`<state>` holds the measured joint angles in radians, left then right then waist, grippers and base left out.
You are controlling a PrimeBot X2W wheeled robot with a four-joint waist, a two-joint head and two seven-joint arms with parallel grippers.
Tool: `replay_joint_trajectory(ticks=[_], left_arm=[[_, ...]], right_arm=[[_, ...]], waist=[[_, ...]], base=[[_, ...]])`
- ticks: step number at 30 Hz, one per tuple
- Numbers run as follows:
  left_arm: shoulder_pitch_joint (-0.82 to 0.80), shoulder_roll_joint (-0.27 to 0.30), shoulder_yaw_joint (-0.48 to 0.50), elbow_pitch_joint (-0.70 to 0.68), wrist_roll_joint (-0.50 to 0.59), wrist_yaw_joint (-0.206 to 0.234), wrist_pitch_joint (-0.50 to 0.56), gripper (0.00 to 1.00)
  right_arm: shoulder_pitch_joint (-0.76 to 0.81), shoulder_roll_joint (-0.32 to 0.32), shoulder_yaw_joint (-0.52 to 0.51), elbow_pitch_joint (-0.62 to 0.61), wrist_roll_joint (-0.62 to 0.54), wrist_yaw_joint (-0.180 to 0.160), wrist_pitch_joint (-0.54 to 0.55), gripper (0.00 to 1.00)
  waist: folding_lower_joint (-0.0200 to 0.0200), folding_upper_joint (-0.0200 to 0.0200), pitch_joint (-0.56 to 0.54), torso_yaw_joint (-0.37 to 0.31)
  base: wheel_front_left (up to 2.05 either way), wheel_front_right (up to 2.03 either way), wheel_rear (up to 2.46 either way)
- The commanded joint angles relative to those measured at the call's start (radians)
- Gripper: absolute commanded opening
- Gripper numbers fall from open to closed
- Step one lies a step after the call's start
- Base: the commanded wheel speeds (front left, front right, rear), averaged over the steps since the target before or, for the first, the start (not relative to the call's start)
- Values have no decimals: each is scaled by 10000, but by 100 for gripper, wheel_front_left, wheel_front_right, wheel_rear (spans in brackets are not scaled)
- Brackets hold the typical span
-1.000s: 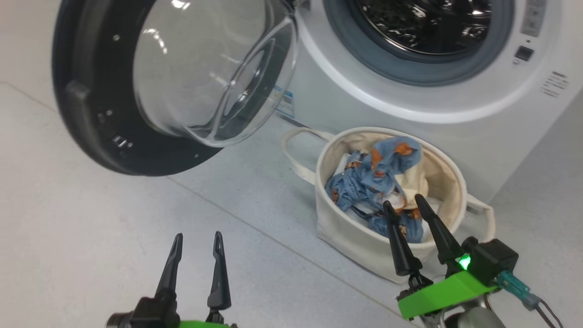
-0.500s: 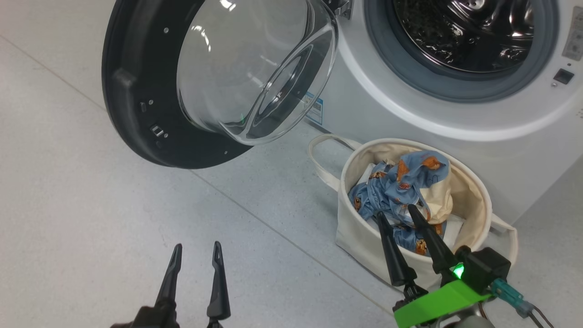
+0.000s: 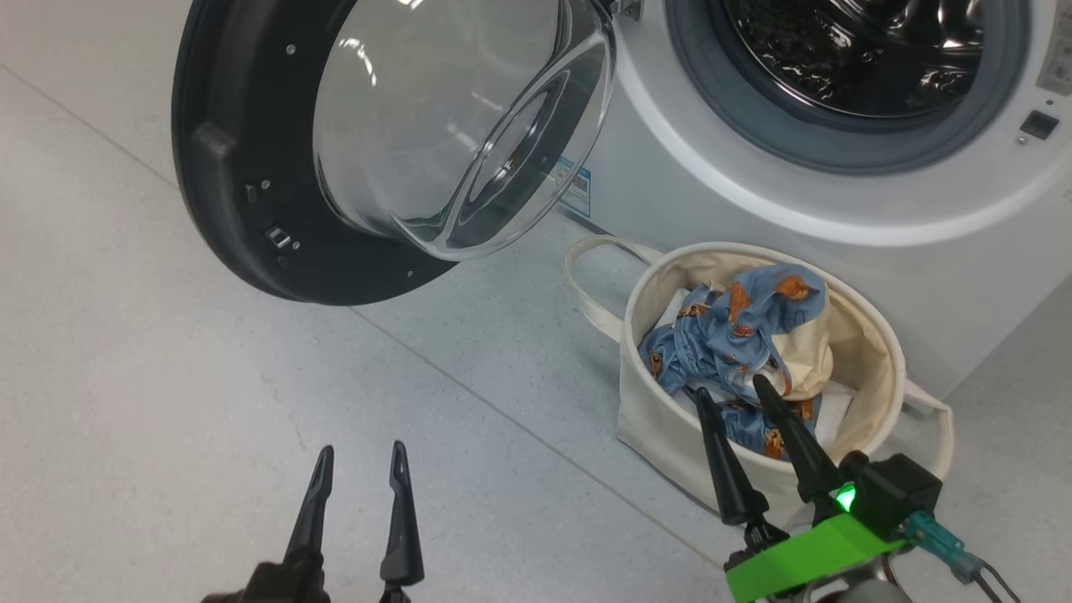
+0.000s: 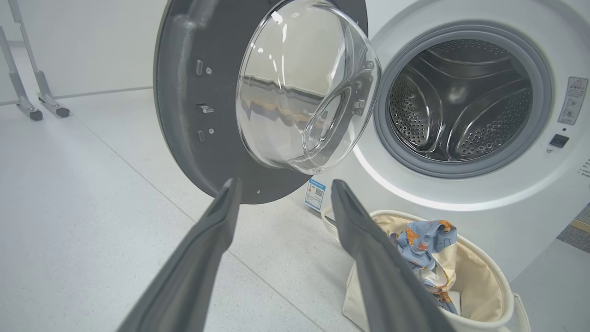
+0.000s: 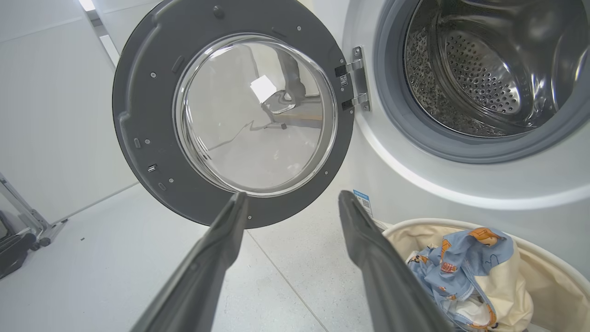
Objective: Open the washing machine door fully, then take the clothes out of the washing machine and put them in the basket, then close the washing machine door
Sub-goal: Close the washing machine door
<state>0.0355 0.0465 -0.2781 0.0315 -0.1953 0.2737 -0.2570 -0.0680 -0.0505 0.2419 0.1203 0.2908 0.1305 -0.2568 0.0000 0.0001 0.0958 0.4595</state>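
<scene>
The washing machine door (image 3: 251, 184) stands swung wide open to the left of the washing machine (image 3: 837, 201), its glass bowl (image 3: 452, 126) bulging toward me. The steel drum (image 4: 461, 97) looks bare inside. The light blue clothes (image 3: 729, 335) lie in the cream basket (image 3: 653, 410) on the floor in front of the machine. My right gripper (image 3: 730, 387) is open, its tips over the basket's near rim, holding nothing. My left gripper (image 3: 362, 450) is open and empty above the floor, below the door. The door (image 5: 230, 115) and clothes (image 5: 465, 263) also show in the right wrist view.
Pale grey tiled floor (image 3: 167, 419) spreads to the left and front. A metal stand's wheeled feet (image 4: 37, 110) rest by the far wall in the left wrist view. The basket's loop handle (image 3: 586, 276) sticks out toward the door.
The head camera has shifted, so the machine and basket sit further right in the picture than a second ago. Both grippers stay open and hold their places.
</scene>
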Motion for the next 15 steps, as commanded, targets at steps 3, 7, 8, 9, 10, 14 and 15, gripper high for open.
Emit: replay_joint_trajectory(ticks=[3,7,8,9,10,14,15], left_arm=[[-317,37,228,-405,-15,85,-47,100],[-332,37,194,-407,-29,118,-47,100],[-336,37,191,-407,-27,124,-47,100],[-341,37,189,-409,-26,129,-47,100],[-346,37,188,-410,-23,133,-47,100],[-351,37,208,-423,-16,137,-47,100],[-348,37,222,-423,-19,131,-47,100]], right_arm=[[-226,3,170,-307,-63,2,-49,100],[-246,3,157,-305,-75,2,-49,100],[-251,3,150,-306,-78,2,-49,100],[-254,3,144,-309,-80,2,-49,100],[-258,3,139,-312,-80,2,-49,100],[-259,3,146,-327,-59,2,-49,100],[-258,3,149,-328,-54,2,-49,100]], waist=[[0,-1,78,-17],[0,-1,123,-18],[0,-1,128,-16],[0,-1,131,-14],[0,-1,133,-11],[0,-1,133,-12],[0,-1,135,-15]], base=[[0,0,0],[0,0,0],[0,0,0],[0,0,0],[0,0,0],[0,0,0],[0,0,0]])
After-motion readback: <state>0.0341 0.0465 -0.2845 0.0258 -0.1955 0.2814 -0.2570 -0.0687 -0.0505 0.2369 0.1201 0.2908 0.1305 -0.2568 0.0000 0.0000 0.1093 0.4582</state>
